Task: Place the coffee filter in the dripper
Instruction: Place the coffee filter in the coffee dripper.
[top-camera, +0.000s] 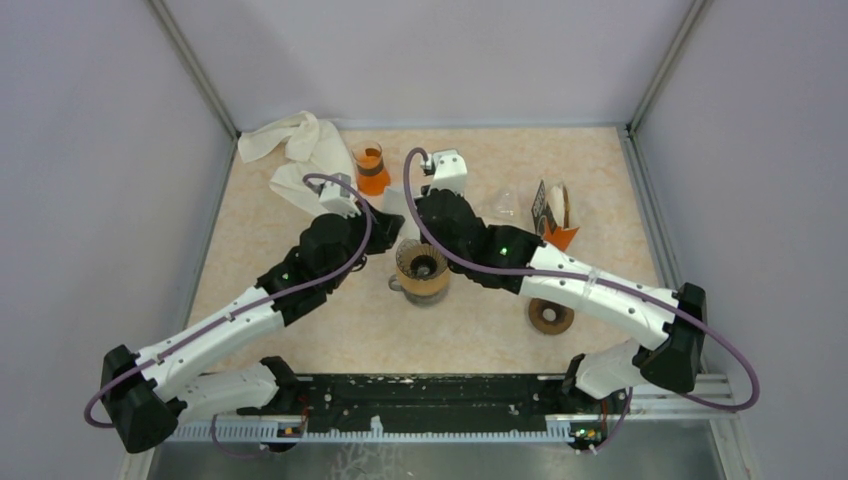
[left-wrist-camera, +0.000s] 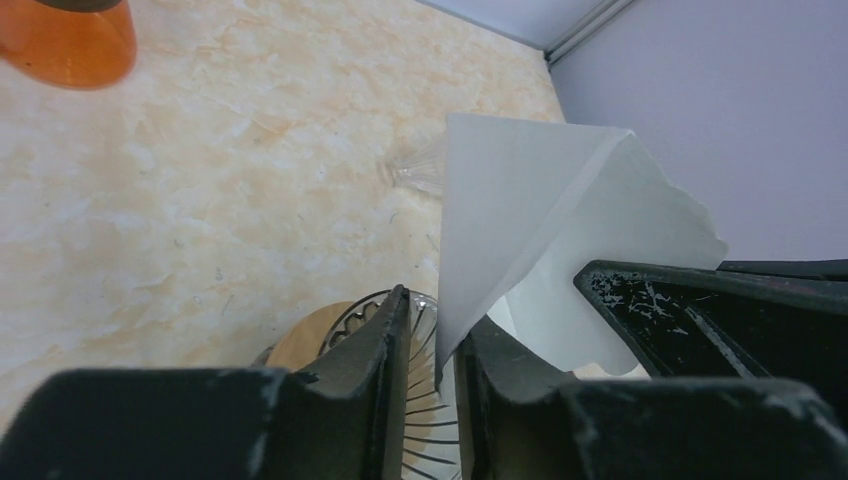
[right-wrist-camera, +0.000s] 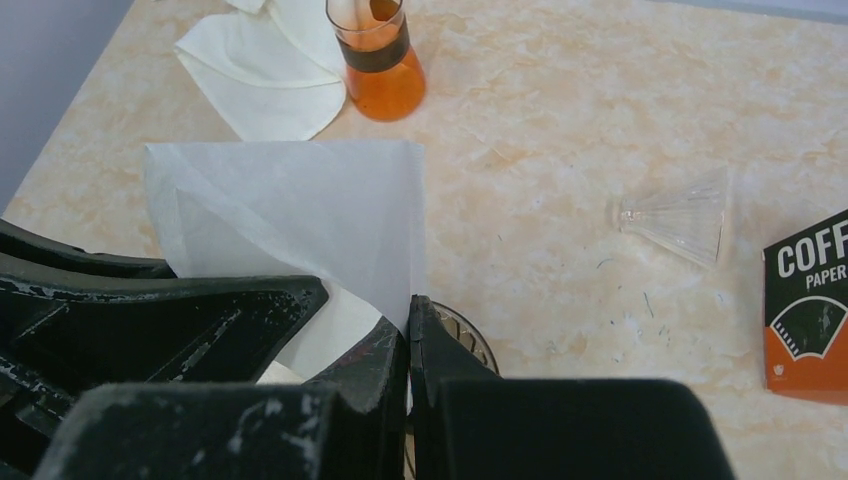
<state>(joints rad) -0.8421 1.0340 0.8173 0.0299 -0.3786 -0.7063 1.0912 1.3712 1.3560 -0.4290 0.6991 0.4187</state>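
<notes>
Coffee filter (right-wrist-camera: 300, 205) pinched in closed right end effector (right-wrist-camera: 408, 310), dripper (top-camera: 408, 262) just beneath; left end effector (left-wrist-camera: 437, 335) narrowly parted around filter corner.

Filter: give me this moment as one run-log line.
filter: held up, not yet in dripper | right gripper: shut on filter edge | left gripper: jaws around another corner, grip unclear

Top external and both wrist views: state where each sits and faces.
Top external: above and behind, looking down on the table; left arm and right arm show.
Left wrist: on the left arm, looking past the left gripper at the coffee filter and dripper.
Right wrist: on the right arm, looking past the right gripper at the coffee filter.
Shared: both wrist views show the coffee filter.
</notes>
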